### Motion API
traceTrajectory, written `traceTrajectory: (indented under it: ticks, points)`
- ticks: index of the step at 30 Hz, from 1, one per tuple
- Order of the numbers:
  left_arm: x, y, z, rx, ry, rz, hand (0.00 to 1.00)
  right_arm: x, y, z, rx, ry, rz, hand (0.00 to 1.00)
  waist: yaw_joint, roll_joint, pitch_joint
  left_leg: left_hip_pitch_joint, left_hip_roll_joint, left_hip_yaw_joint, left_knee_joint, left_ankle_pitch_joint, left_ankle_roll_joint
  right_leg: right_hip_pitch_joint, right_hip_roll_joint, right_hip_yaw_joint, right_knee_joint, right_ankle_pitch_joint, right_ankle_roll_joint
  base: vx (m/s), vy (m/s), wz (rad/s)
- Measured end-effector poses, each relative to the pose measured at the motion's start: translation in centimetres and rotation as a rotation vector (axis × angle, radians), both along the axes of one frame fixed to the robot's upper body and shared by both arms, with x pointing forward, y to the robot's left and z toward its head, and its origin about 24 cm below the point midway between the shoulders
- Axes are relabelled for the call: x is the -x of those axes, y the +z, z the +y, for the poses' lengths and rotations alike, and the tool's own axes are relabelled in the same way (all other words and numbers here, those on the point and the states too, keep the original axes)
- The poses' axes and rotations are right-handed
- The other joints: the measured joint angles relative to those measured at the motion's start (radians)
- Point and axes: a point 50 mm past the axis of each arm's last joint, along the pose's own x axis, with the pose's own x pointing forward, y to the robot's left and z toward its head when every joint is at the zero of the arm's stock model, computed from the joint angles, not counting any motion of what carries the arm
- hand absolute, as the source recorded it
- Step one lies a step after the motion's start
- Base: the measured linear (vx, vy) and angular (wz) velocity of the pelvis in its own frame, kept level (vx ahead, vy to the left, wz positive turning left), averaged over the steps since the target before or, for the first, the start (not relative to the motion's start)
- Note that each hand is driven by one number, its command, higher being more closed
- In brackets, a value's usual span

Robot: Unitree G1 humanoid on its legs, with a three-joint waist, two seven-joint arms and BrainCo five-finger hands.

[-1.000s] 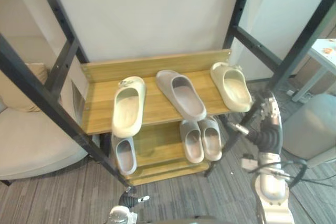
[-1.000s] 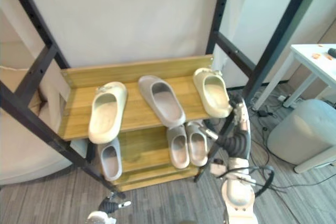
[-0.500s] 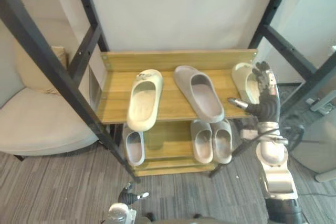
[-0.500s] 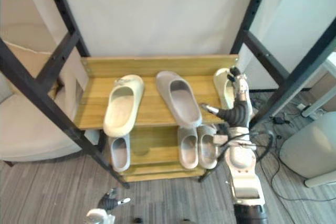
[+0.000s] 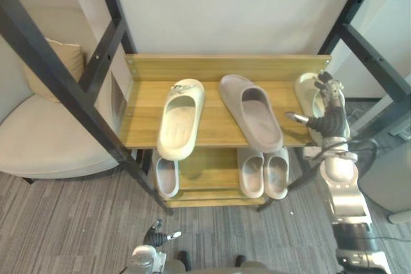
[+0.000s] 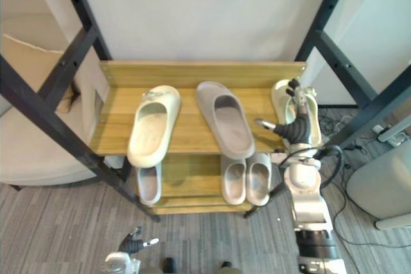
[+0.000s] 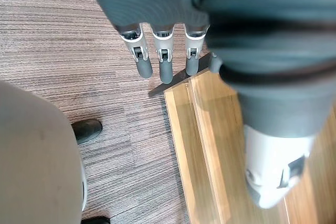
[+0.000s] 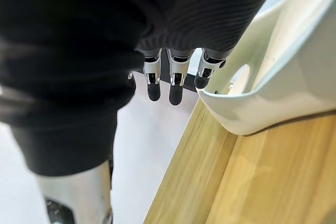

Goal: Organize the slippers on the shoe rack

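Note:
The wooden shoe rack has two shelves. On the top shelf lie a cream slipper at the left, a grey slipper in the middle and a second cream slipper at the right end. My right hand is raised over that right slipper, open, thumb pointing toward the grey one. Its straight fingers reach along the cream slipper's rim. On the lower shelf sit a single grey slipper and a grey pair. My left hand hangs low over the carpet, open, fingers straight.
Black metal frame posts cross in front of the rack on the left and stand at the right. A beige armchair sits to the left and a grey pouf to the right. A white wall is behind the rack.
The camera has shifted. My right hand has moved from beside the shelf's right corner to over the right cream slipper. The slippers lie as before.

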Motion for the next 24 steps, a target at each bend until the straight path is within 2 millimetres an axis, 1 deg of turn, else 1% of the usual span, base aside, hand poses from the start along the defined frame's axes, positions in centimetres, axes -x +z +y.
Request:
traceTrajectory:
  ticks: [5, 7, 9, 11, 16, 18, 19, 24]
  points:
    - [0.0, 0.0, 0.0, 0.006, 0.008, 0.001, 0.0, -0.8, 0.6, -0.5, 0.042, 0.014, 0.01, 0.0, 0.0, 0.0, 0.0, 0.0, 0.0, -0.008, -0.006, 0.003, 0.001, 0.002, 0.0, -0.013, -0.002, 0.0, 0.0, 0.01, -0.009, 0.04]
    - [0.1, 0.0, 0.0, 0.011, 0.015, 0.003, 0.0, -0.9, 0.8, -0.5, 0.062, 0.026, 0.012, 0.0, -0.002, -0.001, 0.001, 0.0, -0.001, -0.011, -0.018, 0.011, 0.001, 0.0, 0.001, -0.016, -0.004, 0.0, 0.0, 0.0, -0.011, 0.04]
    - [0.2, -0.1, 0.0, 0.012, 0.014, 0.004, 0.0, -1.2, 0.6, -0.5, 0.069, 0.03, 0.028, 0.0, -0.005, -0.003, 0.002, 0.001, -0.001, -0.012, -0.021, 0.013, 0.0, -0.001, 0.002, -0.017, -0.005, 0.0, 0.0, 0.0, 0.0, 0.0]
    - [0.2, -0.1, 0.0, 0.012, 0.014, 0.005, 0.0, -1.5, 0.9, -0.5, 0.09, 0.04, 0.027, 0.0, -0.006, -0.003, 0.002, 0.001, -0.001, -0.012, -0.023, 0.015, 0.001, -0.001, 0.002, -0.016, -0.005, 0.001, -0.002, 0.0, 0.0, 0.0]
    - [0.3, -0.1, 0.1, 0.013, 0.015, 0.008, 0.0, -2.4, 1.3, -0.2, 0.119, 0.06, 0.039, 0.0, -0.012, -0.004, 0.002, 0.008, -0.001, -0.015, -0.062, 0.045, 0.001, -0.013, 0.005, -0.017, -0.005, 0.01, -0.007, -0.04, -0.011, 0.01]
    - [0.3, -0.1, 0.1, 0.016, 0.019, 0.007, 0.0, -2.7, 1.2, -0.5, 0.134, 0.054, 0.055, 0.0, -0.011, -0.005, 0.003, 0.007, -0.002, -0.022, -0.068, 0.052, 0.002, -0.015, 0.006, -0.019, -0.005, 0.013, -0.007, -0.06, -0.008, 0.04]
    - [0.3, -0.1, 0.2, 0.019, 0.026, 0.008, 0.0, -2.8, 1.4, -0.3, 0.141, 0.06, 0.055, 0.0, -0.012, -0.005, 0.003, 0.007, -0.002, -0.023, -0.068, 0.053, 0.002, -0.015, 0.006, -0.018, -0.006, 0.015, -0.008, -0.06, -0.003, 0.0]
    - [0.4, -0.1, 0.2, 0.02, 0.029, 0.008, 0.0, -3.1, 1.6, -0.1, 0.149, 0.065, 0.063, 0.0, -0.012, -0.004, 0.003, 0.005, -0.002, -0.031, -0.068, 0.059, 0.002, -0.015, 0.006, -0.019, -0.014, 0.019, -0.006, -0.05, -0.001, 0.01]
